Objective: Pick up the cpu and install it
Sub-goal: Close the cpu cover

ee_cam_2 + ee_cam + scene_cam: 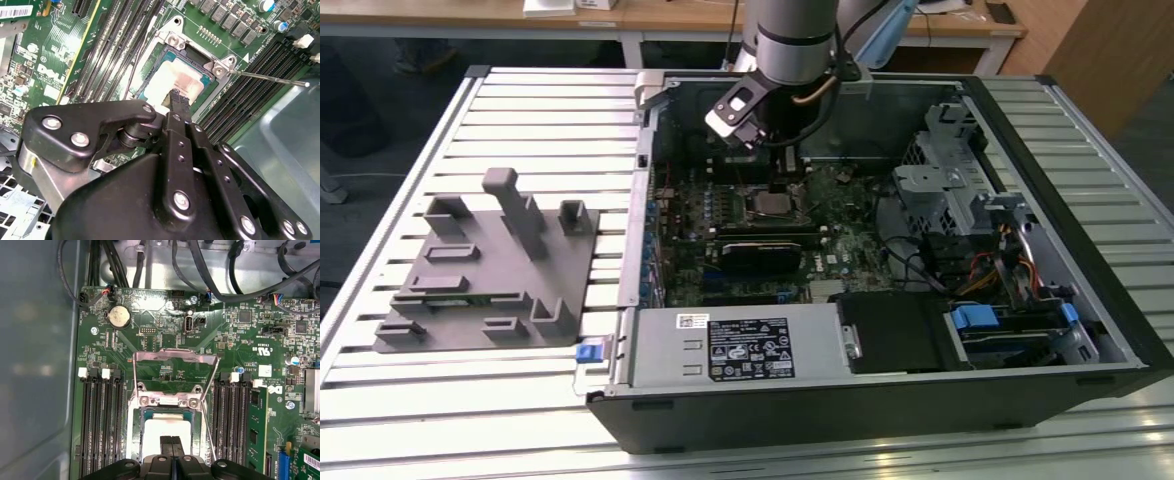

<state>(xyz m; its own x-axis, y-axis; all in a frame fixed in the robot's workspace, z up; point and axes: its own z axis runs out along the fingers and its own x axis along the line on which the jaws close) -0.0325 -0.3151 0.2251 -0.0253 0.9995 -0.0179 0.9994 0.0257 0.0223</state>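
The arm reaches down into an open computer case [854,420] that lies on its side on a slatted metal table [520,110]. The hand [785,186] hangs low over the middle of the green circuit board [150,335].

The cpu [155,432] sits in its socket on that board, its silvery top [172,80] facing up. The socket's metal frame [175,357] is swung open and stands up on its hinge beside the chip. The thin latch rod [270,79] sticks out to one side, over the black memory slots [100,425].

In both wrist views the hand [172,442] has its two dark fingers pressed together with no gap between them. They pinch nothing. Their joined tip [177,97] points at the middle of the chip's top — touching it or just above it, I cannot tell which.

A round coin battery [119,316] sits on the board beyond the socket, near a bundle of black cables.

Outside the case, towards the exterior view's left, a grey plastic fixture [494,270] with upright blocks lies flat on the table — well apart from the arm.
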